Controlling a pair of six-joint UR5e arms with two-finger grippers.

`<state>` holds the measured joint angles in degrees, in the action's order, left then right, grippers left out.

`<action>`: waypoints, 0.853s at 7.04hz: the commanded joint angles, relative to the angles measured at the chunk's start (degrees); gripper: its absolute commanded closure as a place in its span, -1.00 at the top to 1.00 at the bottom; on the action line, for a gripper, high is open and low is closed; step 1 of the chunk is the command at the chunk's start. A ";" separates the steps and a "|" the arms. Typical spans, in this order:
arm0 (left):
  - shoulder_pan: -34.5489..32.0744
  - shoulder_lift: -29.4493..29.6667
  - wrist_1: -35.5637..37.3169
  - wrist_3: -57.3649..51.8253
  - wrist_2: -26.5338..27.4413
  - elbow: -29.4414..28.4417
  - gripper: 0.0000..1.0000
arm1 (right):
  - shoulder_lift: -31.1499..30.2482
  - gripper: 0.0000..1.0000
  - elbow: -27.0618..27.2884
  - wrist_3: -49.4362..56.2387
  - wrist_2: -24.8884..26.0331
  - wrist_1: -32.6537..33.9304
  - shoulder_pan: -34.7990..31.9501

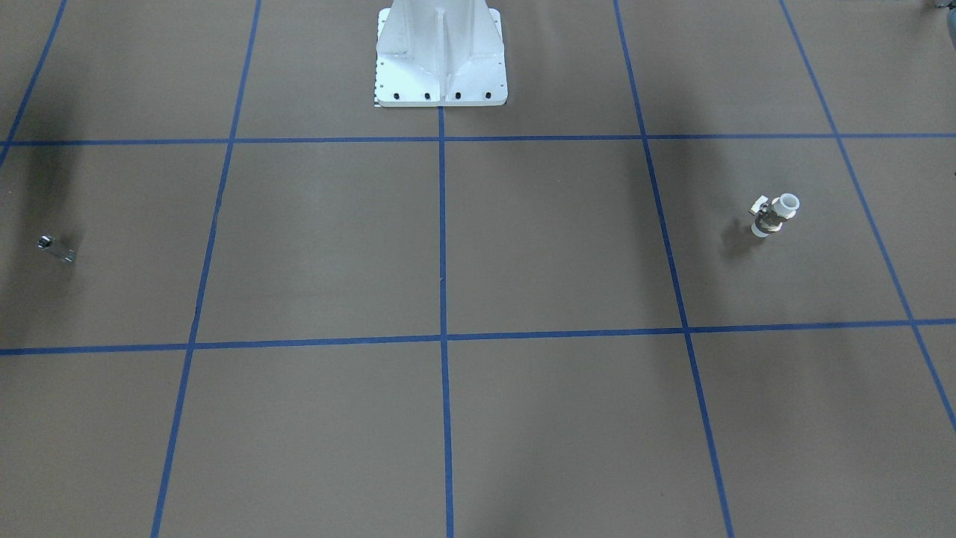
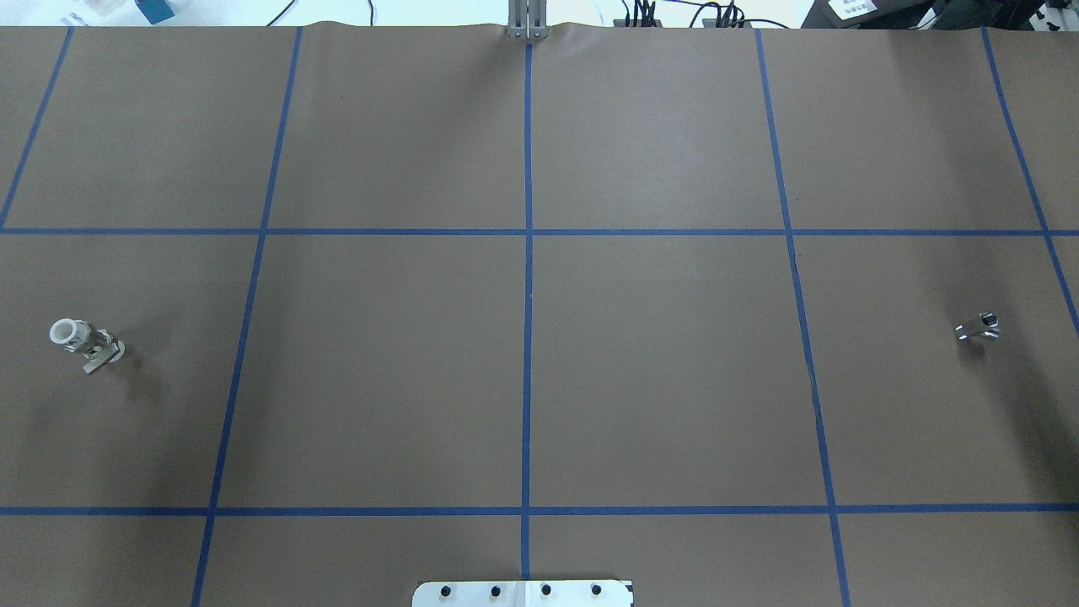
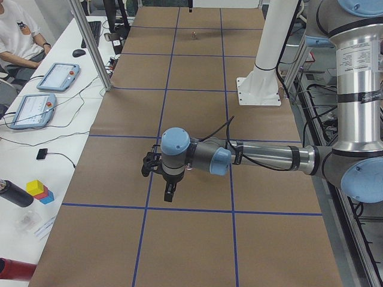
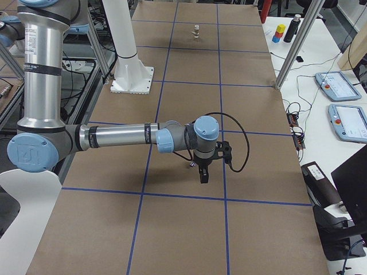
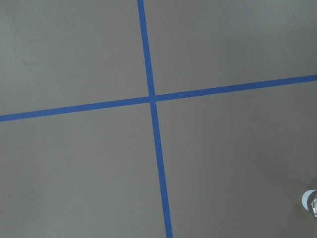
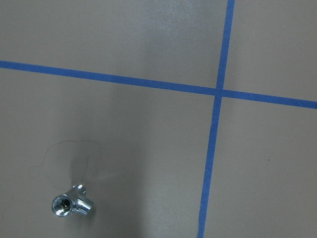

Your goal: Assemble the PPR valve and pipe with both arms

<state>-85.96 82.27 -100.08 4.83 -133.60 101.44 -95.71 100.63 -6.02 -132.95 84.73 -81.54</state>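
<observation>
Side views alone show left tool (image 3: pixel 170 191) and right tool (image 4: pixel 202 173), whether open I cannot tell; overhead shows PPR valve (image 2: pixel 84 340), pipe (image 2: pixel 978 327).

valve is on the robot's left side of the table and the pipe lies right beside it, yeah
No. The PPR valve is on the robot's left, but the pipe lies far from it on the robot's right side, as the overhead exterior view shows.

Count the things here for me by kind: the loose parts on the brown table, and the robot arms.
Valve: 1
Pipe: 1
Arms: 2 (left arm, right arm)
Total: 4
</observation>
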 commanded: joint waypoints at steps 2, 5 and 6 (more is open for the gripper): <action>0.70 0.44 -0.20 -0.09 0.62 -0.63 0.99 | -0.10 1.00 0.00 0.05 -0.38 -0.09 0.07; 0.70 0.09 -0.03 0.35 0.18 0.33 0.99 | 0.08 1.00 -0.69 0.48 -1.88 -0.18 0.07; 0.79 0.09 -0.12 0.61 0.01 0.42 0.99 | 0.08 1.00 -0.35 0.49 -1.88 -0.18 0.07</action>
<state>-85.23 82.47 -100.16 5.22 -133.41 101.72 -95.68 100.23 -5.63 -134.72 84.59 -81.46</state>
